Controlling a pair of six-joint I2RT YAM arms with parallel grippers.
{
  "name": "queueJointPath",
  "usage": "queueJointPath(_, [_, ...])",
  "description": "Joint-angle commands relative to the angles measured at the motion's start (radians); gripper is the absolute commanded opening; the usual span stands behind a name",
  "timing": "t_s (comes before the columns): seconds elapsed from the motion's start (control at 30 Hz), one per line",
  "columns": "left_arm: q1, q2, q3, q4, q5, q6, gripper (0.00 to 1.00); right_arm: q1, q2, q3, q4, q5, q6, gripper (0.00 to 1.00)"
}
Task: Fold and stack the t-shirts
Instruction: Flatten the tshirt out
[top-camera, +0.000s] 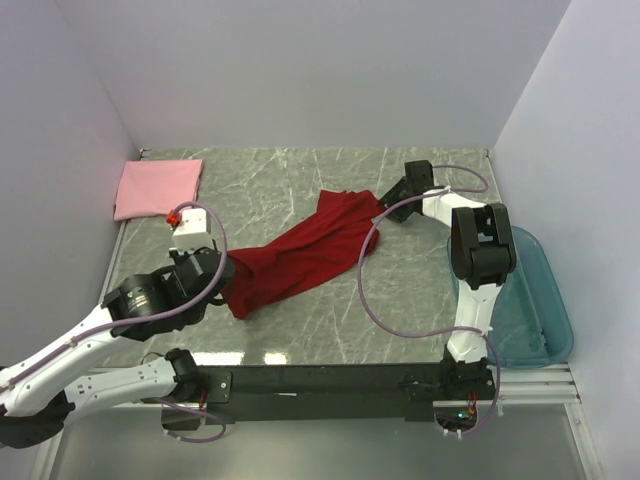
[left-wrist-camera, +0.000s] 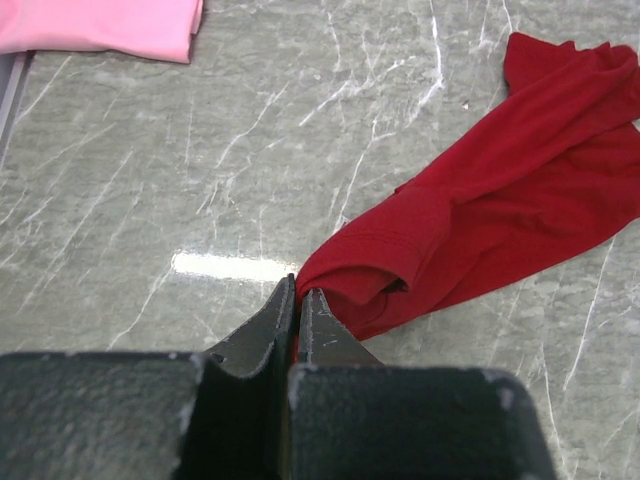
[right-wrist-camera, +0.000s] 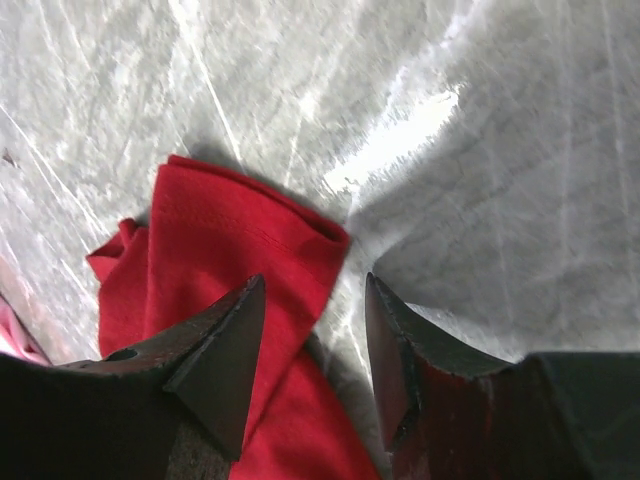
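The pink t-shirt lay folded at the far-left corner, while the left gripper pinched the crumpled, unfolded red t-shirt and the right gripper gaped open.

**Cloth, Stone-Look and Plastic**

The worktop looks like grey-green veined marble, smooth and glossy — a bright strip of light reflects off it. The red t-shirt is soft matt cloth with a stitched hem. The pink t-shirt is matt cloth too, lying smoother. The bin is translucent teal plastic with a sheen. The left pincer has a dark, grainy matt finish, and the right pincer is dark as well.
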Motion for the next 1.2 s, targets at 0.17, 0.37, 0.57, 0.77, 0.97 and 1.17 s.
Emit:
queueJointPath(0.17, [0.006, 0.024, -0.008, 0.055, 0.016, 0.019, 0.01, 0.012, 0.081, 0.062, -0.026, 0.042, 0.018, 0.49])
queueJointPath(0.37, [0.01, 0.025, -0.017, 0.078, 0.03, 0.032, 0.01, 0.015, 0.096, 0.078, -0.028, 0.047, 0.01, 0.31])
queueJointPath(0.57, [0.051, 0.059, -0.037, 0.145, 0.073, 0.094, 0.01, 0.015, 0.095, 0.096, -0.037, 0.046, -0.008, 0.0])
queueJointPath(0.77, [0.312, 0.128, -0.087, 0.392, 0.266, 0.267, 0.01, 0.01, 0.012, 0.165, -0.095, 0.095, -0.071, 0.0])
queueJointPath(0.97, [0.596, 0.312, 0.073, 0.556, 0.38, 0.399, 0.01, -0.005, -0.135, 0.272, -0.157, 0.159, -0.134, 0.0])
queueJointPath(1.17, [0.806, 0.507, 0.483, 0.552, 0.437, 0.445, 0.01, -0.042, -0.29, 0.455, -0.209, 0.197, -0.199, 0.0])
